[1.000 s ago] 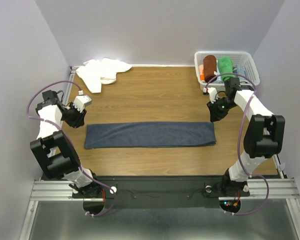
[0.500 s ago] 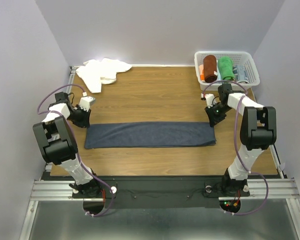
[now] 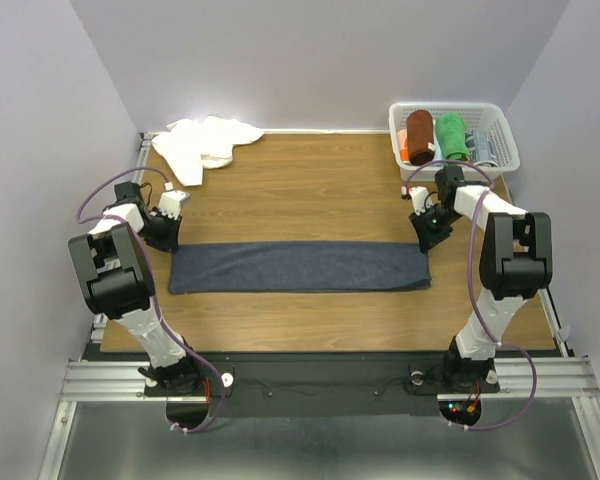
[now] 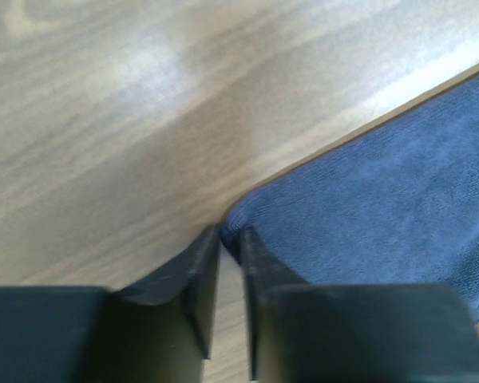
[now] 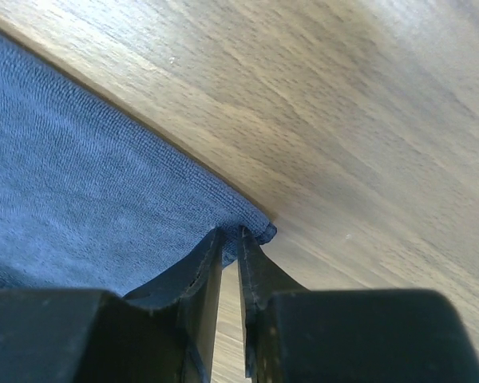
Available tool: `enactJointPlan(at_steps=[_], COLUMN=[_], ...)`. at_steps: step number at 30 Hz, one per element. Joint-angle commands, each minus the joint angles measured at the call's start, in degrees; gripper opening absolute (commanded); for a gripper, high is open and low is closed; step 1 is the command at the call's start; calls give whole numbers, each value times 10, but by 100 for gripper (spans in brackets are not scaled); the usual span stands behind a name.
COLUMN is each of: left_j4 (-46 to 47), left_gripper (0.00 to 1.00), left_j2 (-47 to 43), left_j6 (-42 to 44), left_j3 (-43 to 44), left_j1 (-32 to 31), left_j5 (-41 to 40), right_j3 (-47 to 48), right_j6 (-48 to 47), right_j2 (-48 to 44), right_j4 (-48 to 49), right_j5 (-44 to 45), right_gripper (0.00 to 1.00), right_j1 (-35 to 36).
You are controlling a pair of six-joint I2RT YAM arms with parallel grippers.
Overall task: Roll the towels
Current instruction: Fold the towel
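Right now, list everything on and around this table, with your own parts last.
folded towel: one, dark blue-grey, a long flat strip across the table's middle
crumpled towel: one, white, far left corner
basket: one, white plastic, far right corner
rolled towel: one, rust-brown, in the basket
rolled towel: one, bright green, in the basket beside the brown one
table: one, wood-grain brown
left tool: one, black, jaws narrowed at the folded towel's far left corner, grip unclear
right tool: one, black, jaws narrowed at its far right corner, grip unclear
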Motion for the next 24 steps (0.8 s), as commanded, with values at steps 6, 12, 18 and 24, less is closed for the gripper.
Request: enactJointPlan(at_steps=[6, 12, 18, 24], left_j4=[25, 21, 11, 9], left_gripper=[0, 0, 28, 45], left_j2=[35, 65, 47, -37], left_j6=[-33, -51, -79, -95], left_j3=[61, 118, 148, 152], left_j1=[-4, -15, -26, -26], left_j5=[-9, -2, 36, 41], right_j3=[17, 26, 85, 98], right_j6=[-17, -10, 23, 19], right_j2=[36, 32, -27, -98], right_j4=[68, 72, 33, -42], right_j5=[59, 46, -40, -59], right_gripper=[21, 31, 56, 55], right_j1=[2, 2, 2, 2])
